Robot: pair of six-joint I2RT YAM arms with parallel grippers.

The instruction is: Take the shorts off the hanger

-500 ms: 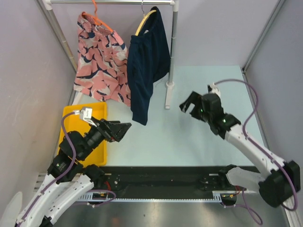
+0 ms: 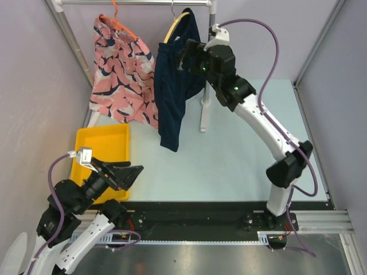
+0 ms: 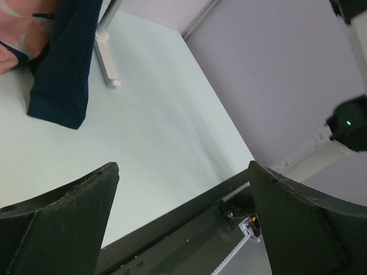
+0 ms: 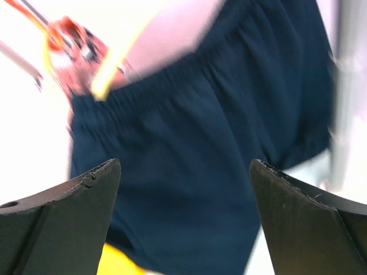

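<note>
Navy cloth first: the plain dark navy shorts (image 2: 173,100) are soft, light and floppy, so expect them to sag and slide, not lift as one piece. They hang by the elastic waistband on a pale yellow hanger (image 2: 174,28) under the top rail (image 2: 132,3), beside the salmon-pink leaf-print shorts (image 2: 121,74) on an orange hanger (image 2: 117,24). Best hold, imo, is the gathered waistband near the hanger arm, where the fabric's thickest. A pinch lower down prob just stretches the leg.

Your right gripper (image 2: 184,57) is at waistband height, jaws spread wide w/ nothing pinched. In the blurry right wrist view, navy fabric fills the gap ahead. It's close, but can't tell if touching. Your left gripper (image 2: 131,172) sits low by the yellow tray (image 2: 100,146), also spread and empty, well apart from both pairs.
</note>
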